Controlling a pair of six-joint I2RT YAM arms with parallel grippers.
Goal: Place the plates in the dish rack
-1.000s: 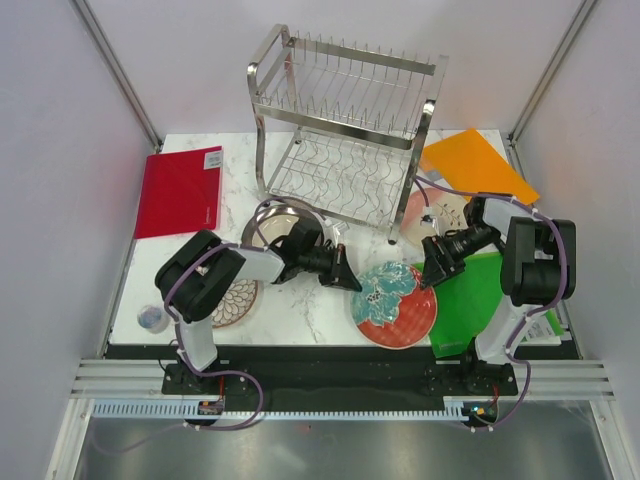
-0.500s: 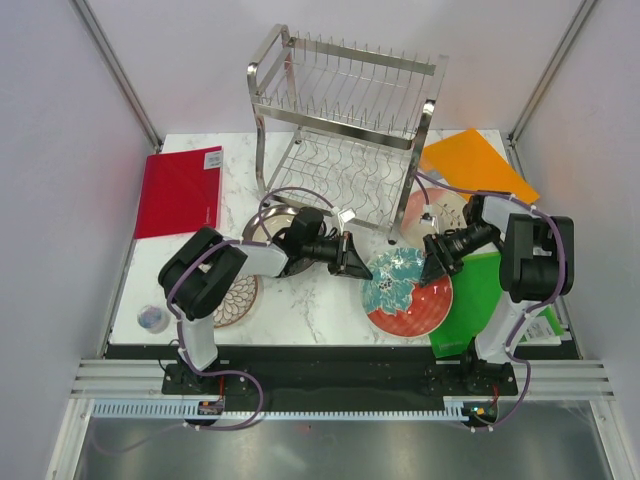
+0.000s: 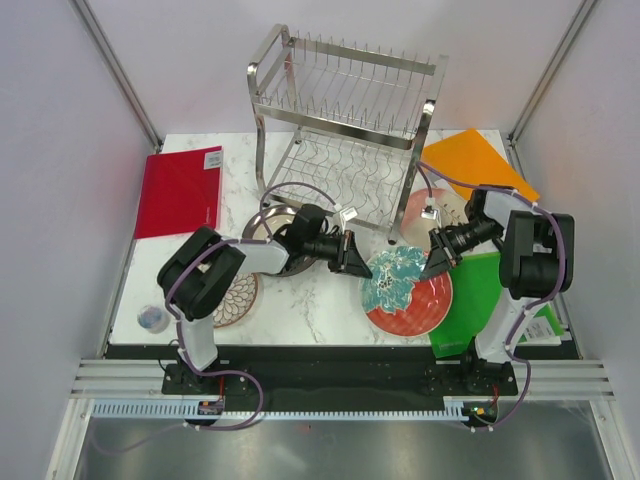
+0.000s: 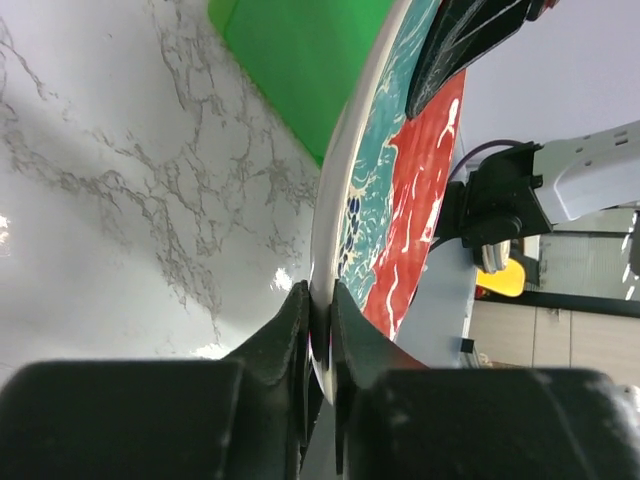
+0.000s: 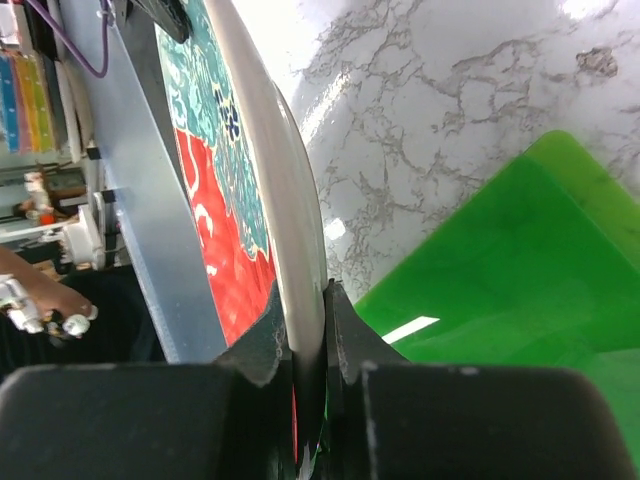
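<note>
The red plate [image 3: 405, 290] with the teal flower hangs tilted above the marble table [image 3: 320, 300], held from both sides. My left gripper [image 3: 362, 265] pinches its left rim; in the left wrist view the jaws [image 4: 320, 310] press on the white edge of the plate [image 4: 410, 190]. My right gripper [image 3: 433, 268] is shut on the upper right rim, and the right wrist view shows its jaws [image 5: 305, 310] tight on the plate [image 5: 215, 200]. The chrome dish rack [image 3: 345, 130] stands behind. A silvery plate [image 3: 268, 222], a brown patterned plate [image 3: 238, 298] and a pink-and-cream plate [image 3: 445, 210] lie on the table.
A green board [image 3: 480, 295] lies under the right arm, also visible from the left wrist [image 4: 300, 60] and right wrist [image 5: 500, 290]. An orange board [image 3: 470, 165] sits at back right and a red board [image 3: 180, 190] at left. A small round object [image 3: 152, 318] rests near the front left corner.
The red plate has moved right and tipped up off the table with my left gripper. My right gripper has come in from open and closed on the plate's right rim.
</note>
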